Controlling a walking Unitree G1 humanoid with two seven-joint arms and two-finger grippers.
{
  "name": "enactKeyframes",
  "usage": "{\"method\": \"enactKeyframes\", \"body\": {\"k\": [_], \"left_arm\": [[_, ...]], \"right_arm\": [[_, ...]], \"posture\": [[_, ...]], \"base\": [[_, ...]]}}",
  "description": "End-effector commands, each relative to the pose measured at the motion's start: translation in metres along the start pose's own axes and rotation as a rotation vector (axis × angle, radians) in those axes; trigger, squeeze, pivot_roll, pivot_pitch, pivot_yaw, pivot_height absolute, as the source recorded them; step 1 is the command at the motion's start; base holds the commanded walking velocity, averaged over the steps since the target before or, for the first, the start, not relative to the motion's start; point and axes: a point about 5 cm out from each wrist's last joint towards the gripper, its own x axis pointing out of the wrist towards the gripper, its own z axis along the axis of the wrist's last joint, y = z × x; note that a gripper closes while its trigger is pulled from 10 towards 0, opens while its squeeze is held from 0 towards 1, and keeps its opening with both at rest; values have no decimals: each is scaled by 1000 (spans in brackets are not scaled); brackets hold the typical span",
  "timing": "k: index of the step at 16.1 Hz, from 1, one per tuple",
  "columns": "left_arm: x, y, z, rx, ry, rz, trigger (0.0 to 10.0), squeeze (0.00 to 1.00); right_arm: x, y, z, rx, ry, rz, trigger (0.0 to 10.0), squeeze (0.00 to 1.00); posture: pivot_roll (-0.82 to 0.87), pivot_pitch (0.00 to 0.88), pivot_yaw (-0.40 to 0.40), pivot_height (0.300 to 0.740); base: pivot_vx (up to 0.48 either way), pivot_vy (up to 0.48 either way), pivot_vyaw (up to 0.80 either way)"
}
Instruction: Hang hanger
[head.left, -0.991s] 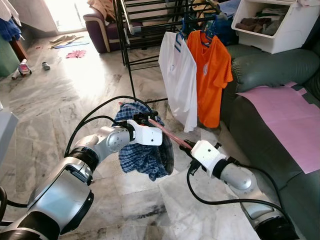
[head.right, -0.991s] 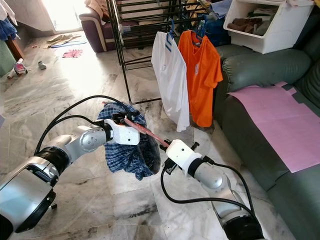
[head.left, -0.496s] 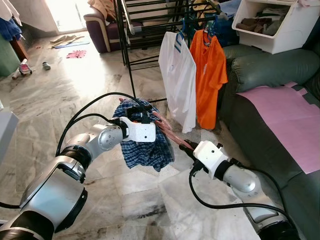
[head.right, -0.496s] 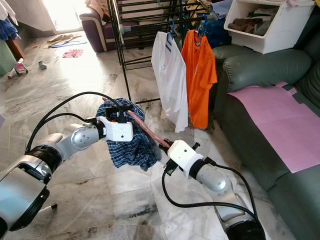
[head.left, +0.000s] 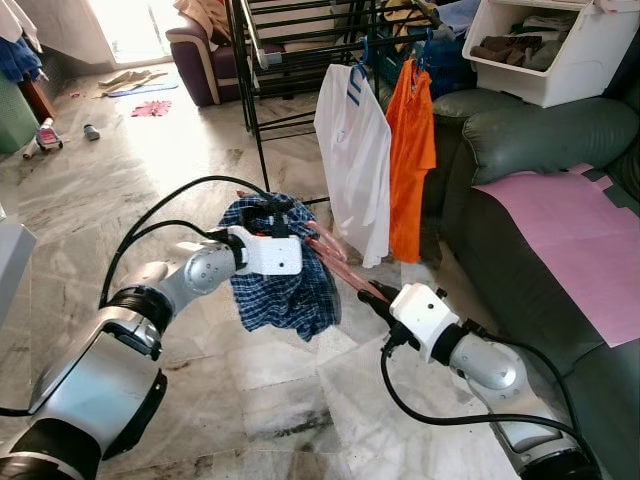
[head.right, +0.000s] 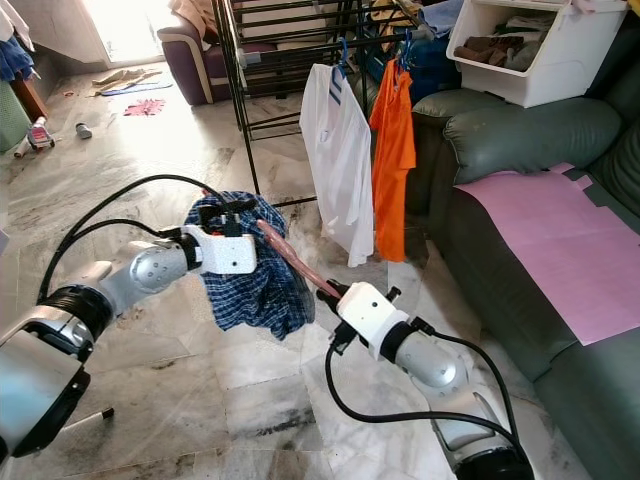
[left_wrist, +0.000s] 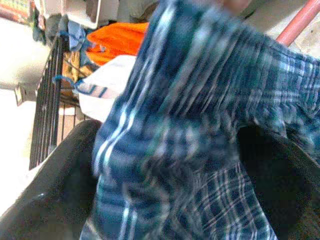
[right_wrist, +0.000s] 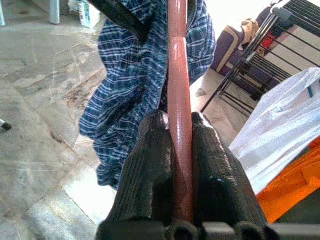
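Note:
A blue plaid shirt (head.left: 282, 280) hangs from a reddish-pink hanger (head.left: 335, 262), held in the air above the marble floor. My left gripper (head.left: 268, 228) is open at the top of the shirt at the hanger's upper end. My right gripper (head.left: 372, 297) is shut on the hanger's lower arm; in the right wrist view the pink bar (right_wrist: 178, 120) runs between both black fingers (right_wrist: 150, 165). The plaid cloth (left_wrist: 200, 150) lies between the left fingers (left_wrist: 55, 190) in the left wrist view. Behind stands the black drying rack (head.left: 262, 110).
A white shirt (head.left: 352, 160) and an orange shirt (head.left: 410, 160) hang from the rack on blue hangers. A dark green sofa (head.left: 540, 150) with a pink sheet (head.left: 575, 230) lies to the right. A white bin (head.left: 555, 45) sits behind it. Clothes litter the far floor.
My left gripper has moved up and a little left, away from the hanger's top end and toward the rack. The right gripper kept its hold. The orange shirt has swung edge-on.

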Motion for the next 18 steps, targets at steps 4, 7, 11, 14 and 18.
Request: {"method": "enactKeyframes", "body": {"k": [4,7,11,14,18], "left_arm": [[-5,5,-1,-36,-38,-12,10000,1000],[-8,7,-1,-32,-57,10,10000,647],[-17,10,-9,-30,-54,-10,10000,0],[-20,13,-11,-3,-48,-29,10000,0],[-22,15,-12,32,-55,-103,10000,0]], "right_arm": [[-2,-4,10,-12,-59,-16,0,0],[2,-6,10,7,-65,-53,0,0],[-2,-6,8,25,-63,-33,0,0],[-5,-3,7,24,-65,12,0,0],[-18,4,1,33,-36,98,0,0]], "posture": [[-93,7,60,740],[-87,2,58,740],[-81,0,51,740],[-81,0,52,740],[-87,0,63,740]], "base": [[0,0,0],[0,0,0],[0,0,0],[0,0,0],[0,0,0]]}}
